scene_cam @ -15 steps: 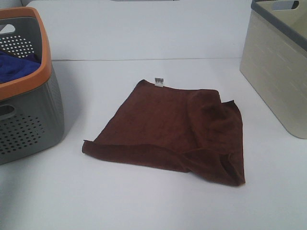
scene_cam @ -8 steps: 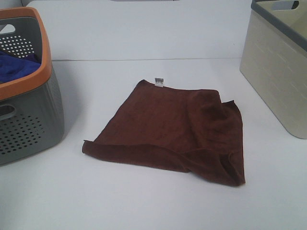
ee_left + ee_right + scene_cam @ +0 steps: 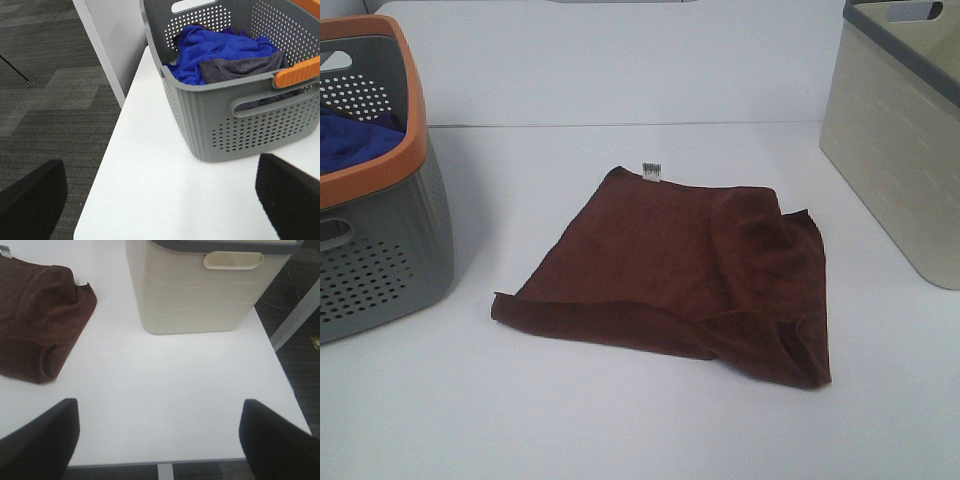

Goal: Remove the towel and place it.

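Note:
The towel point(image 3: 680, 275) is a dark reddish-brown cloth lying loosely folded on the white table point(image 3: 620, 420), its small white tag point(image 3: 652, 170) on the far edge. The right wrist view catches its corner point(image 3: 35, 320). Neither gripper appears in the exterior high view. In the left wrist view my left gripper point(image 3: 160, 200) stands open over the table's edge near the grey basket, holding nothing. My right gripper point(image 3: 157, 437) is open too, over bare table between the towel and the beige bin, nothing between its fingers.
A grey perforated basket point(image 3: 380, 250) with an orange rim sits at the left, holding a blue cloth point(image 3: 220, 47) and a grey one. A beige bin point(image 3: 900, 170) with a dark rim stands at the right. The table's edge and the floor point(image 3: 45, 100) lie close to the left gripper.

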`<state>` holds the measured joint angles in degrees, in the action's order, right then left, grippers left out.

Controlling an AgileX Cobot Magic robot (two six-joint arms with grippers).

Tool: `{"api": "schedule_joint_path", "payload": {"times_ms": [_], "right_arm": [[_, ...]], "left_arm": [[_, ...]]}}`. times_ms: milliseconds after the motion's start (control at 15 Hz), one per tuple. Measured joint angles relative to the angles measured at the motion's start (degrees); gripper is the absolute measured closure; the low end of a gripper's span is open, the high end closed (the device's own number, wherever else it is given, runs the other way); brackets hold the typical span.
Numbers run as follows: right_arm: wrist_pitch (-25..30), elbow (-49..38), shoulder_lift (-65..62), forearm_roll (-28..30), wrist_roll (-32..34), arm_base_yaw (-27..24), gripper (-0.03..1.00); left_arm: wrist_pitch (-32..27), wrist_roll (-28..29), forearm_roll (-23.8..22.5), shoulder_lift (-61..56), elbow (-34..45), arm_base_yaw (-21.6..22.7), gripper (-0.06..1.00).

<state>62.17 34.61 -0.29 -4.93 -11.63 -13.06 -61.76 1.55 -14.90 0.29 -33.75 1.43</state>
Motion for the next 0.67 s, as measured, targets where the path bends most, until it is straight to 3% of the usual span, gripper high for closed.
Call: {"api": "schedule_joint_path", "payload": {"times_ms": [133,267,400,667], "right_arm": [[0.0,-3.04,0.0,-0.46,0.92,0.0,0.21],[0.0,-4.18,0.0,-0.46,1.09,0.0,0.21],[-0.8,-5.39,0.0,-0.29,1.09,0.0,0.21],[-1.09,-5.73,0.0,-0.29,1.26,0.0,0.21]], "left_arm": [[-1.49,0.23,0.23,-0.57,3.38,0.0,-0.03],[0.8,0.23,1.03,-0.63,4.13,0.0,-0.03],[1.72,0.4,5.9,-0.63,4.64,0.0,-0.03],[1.72,-4.93,10.37,-0.63,4.64,0.0,-0.03]]}}
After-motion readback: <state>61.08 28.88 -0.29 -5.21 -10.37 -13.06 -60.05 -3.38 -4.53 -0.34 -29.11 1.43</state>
